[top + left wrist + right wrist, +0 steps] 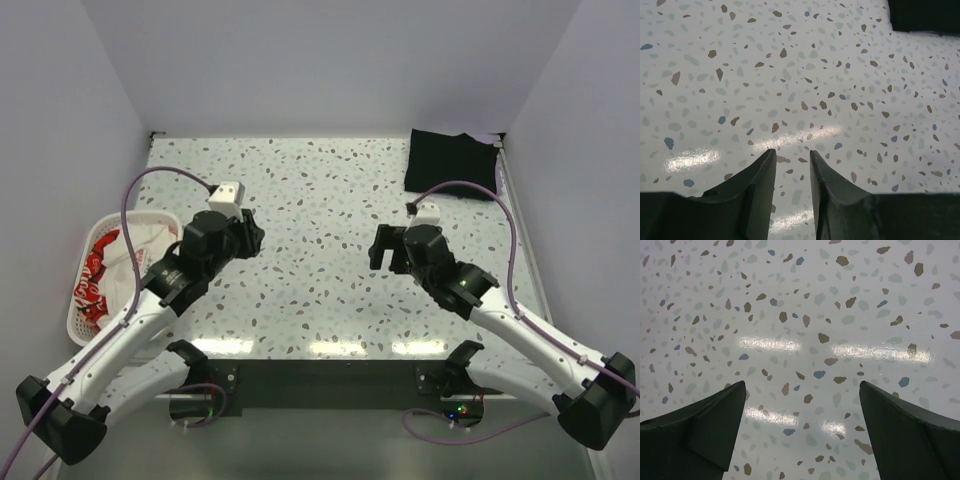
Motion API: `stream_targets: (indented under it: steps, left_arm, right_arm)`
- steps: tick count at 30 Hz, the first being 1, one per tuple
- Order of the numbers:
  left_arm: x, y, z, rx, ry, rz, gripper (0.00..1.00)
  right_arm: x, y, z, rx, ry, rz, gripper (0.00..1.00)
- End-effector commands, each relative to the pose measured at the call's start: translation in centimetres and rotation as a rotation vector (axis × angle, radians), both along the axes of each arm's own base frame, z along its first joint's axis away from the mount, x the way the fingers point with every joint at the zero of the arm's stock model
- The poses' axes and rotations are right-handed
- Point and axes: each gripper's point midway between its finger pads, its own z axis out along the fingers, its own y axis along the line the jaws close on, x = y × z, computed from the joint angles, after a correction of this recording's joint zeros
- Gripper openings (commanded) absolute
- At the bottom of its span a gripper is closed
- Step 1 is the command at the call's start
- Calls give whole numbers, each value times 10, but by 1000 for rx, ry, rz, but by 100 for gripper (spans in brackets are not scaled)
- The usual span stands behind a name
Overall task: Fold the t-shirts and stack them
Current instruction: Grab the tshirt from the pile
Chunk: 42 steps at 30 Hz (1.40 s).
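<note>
— Where are the shirts found?
— A black shirt (455, 163) is seen folded at the bench's (320, 180) far right corner. A white shirt (105, 262) is heaped in the basket (75, 305) at the left edge.
— And the claws?
— Both are held empty over bare bench: the left claw (252, 232) opened a slit, the right claw (384, 250) spread wide.
— Which is nearer the heap?
— The left. The basket lies to its left and back toward its base. No long axis can be told.

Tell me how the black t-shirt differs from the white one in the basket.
The black t-shirt lies folded flat on the table, far right; the white t-shirt sits crumpled in the basket, left. The black one is plain; the white one shows red print. Neither is gripped.
</note>
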Motion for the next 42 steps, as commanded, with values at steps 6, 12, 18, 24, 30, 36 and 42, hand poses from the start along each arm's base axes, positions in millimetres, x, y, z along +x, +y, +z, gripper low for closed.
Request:
stream_targets:
  steps: [6,12,18,24,30,36,42]
  left_arm:
    - [18,23,-3,25,66,216,46]
    - [37,99,-3,128,173,622,59]
    - [35,201,-16,24,256,950,76]
    - [20,281,-51,-35,316,1205,79]
    - [21,327,-79,-57,356,1386,78]
    - [30,345,-114,-125,405,1421,77]
    - [39,352,-111,-145,401,1397,53]
  right_arm:
    - [-2,-14,10,-62,-31,-10,99]
    - [-6,-1,1,-40,21,47,99]
    - [-9,7,-11,-33,51,85,99]
    - [-11,14,-13,-14,62,120,99]
    - [-15,26,-17,13,82,179,99]
    - [-18,33,-23,16,109,214,99]
    - [-18,33,-27,6,118,214,99]
